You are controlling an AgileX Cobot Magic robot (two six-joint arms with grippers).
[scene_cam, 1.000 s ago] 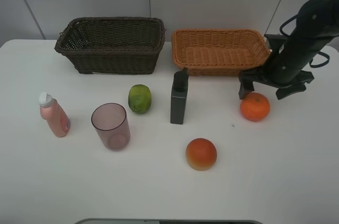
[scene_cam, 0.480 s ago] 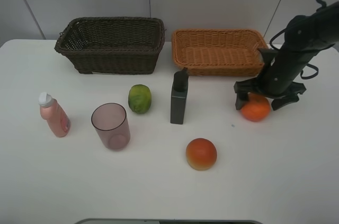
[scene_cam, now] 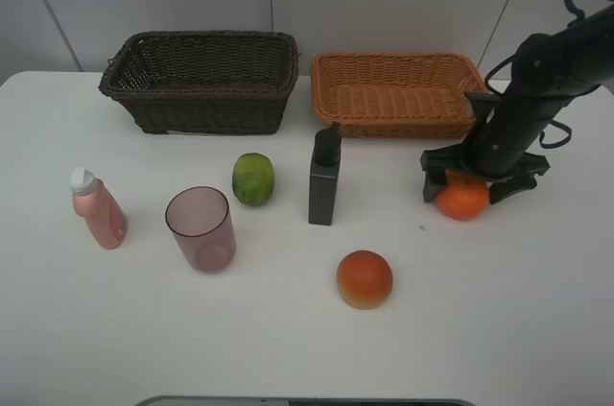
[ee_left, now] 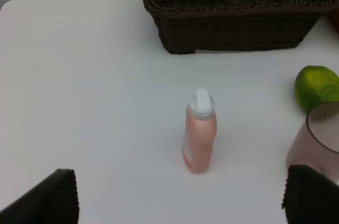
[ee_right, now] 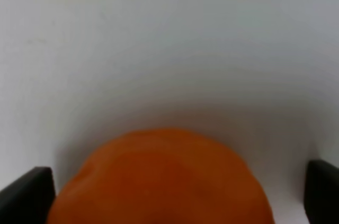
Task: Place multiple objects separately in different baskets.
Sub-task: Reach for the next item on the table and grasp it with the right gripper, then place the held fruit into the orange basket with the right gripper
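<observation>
Pincer (scene_cam: 463, 191) lower — astride mandarin (scene_cam: 462, 204)

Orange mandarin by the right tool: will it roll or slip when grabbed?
The mandarin is round, so it may roll if nudged off-centre. Its smooth-looking skin might slip. The open right tool straddles it, probably limiting rolling.

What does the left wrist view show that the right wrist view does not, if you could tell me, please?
Only the left wrist view shows the pink bottle standing upright, the dark brown basket, the green fruit and part of the mauve cup, with the left pincer open and empty. Only the right wrist view shows the orange mandarin, lying between the fingertips of the open right pincer. Both show the white table.
</observation>
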